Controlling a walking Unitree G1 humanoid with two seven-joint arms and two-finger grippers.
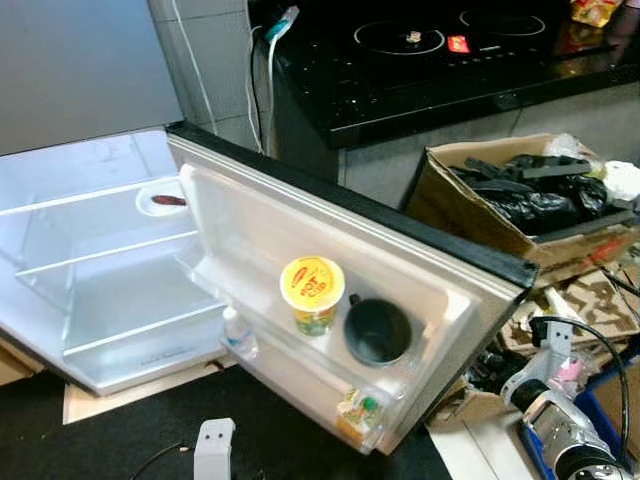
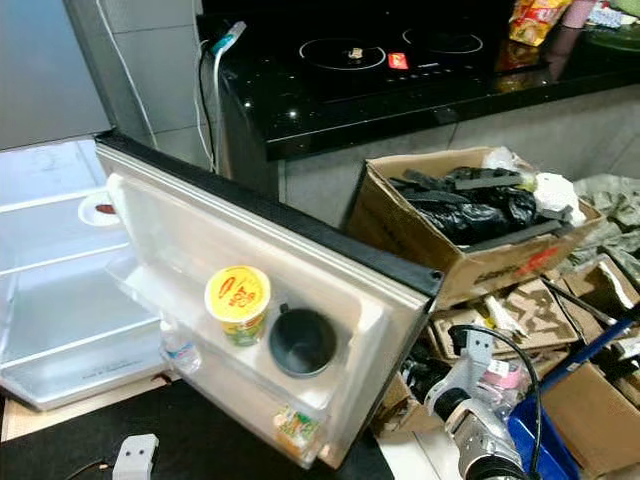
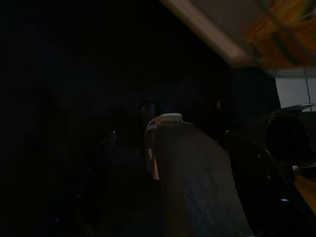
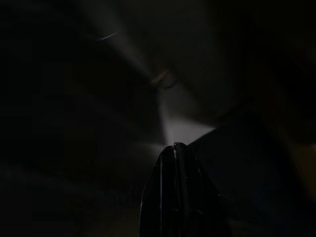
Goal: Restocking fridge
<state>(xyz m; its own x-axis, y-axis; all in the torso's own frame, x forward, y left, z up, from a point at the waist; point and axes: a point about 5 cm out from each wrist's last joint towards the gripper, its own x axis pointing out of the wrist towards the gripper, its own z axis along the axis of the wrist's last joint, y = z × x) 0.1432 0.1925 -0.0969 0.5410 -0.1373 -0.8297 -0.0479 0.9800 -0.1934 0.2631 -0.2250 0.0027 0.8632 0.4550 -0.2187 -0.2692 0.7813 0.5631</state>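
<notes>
Fridge (image 1: pixel 90 290) is low and to my left, its door (image 1: pixel 330 270) swung wide toward me. The inside is white with glass shelves, bare but for a small white bowl with something red in it on the upper shelf.

Door rack, left to right: a small clear bottle (image 1: pixel 238 332) at the near-left end, a yellow-lidded tub (image 1: pixel 312 293) standing upright, and a black cup (image 1: pixel 377 331) just right of it, the two almost touching. A green-and-yellow packet (image 1: pixel 358 413) is in the lower rack at the door's near corner.

Far side: a black cooktop surface (image 1: pixel 450 60) with a red item (image 1: pixel 458 43) between the rings and snack bags (image 2: pixel 540 20) at the far right. White and teal cables (image 1: pixel 270 70) hang down its left edge.

To the right of the door is an open cardboard box (image 1: pixel 520 200) full of black bags, with flattened cardboard scraps (image 2: pixel 520 320) on the floor nearer me. A dark mat (image 1: pixel 270 430) lies under the door.

My right arm (image 1: pixel 555 420) hangs low at the near right. Right claw (image 4: pixel 174 150): fingers pressed together, holding nothing, in a dark wrist view. Left claw (image 3: pixel 165 143): the view is too dark, so I can't tell how the fingers stand. A left arm part (image 1: pixel 213 447) shows at the near edge.
</notes>
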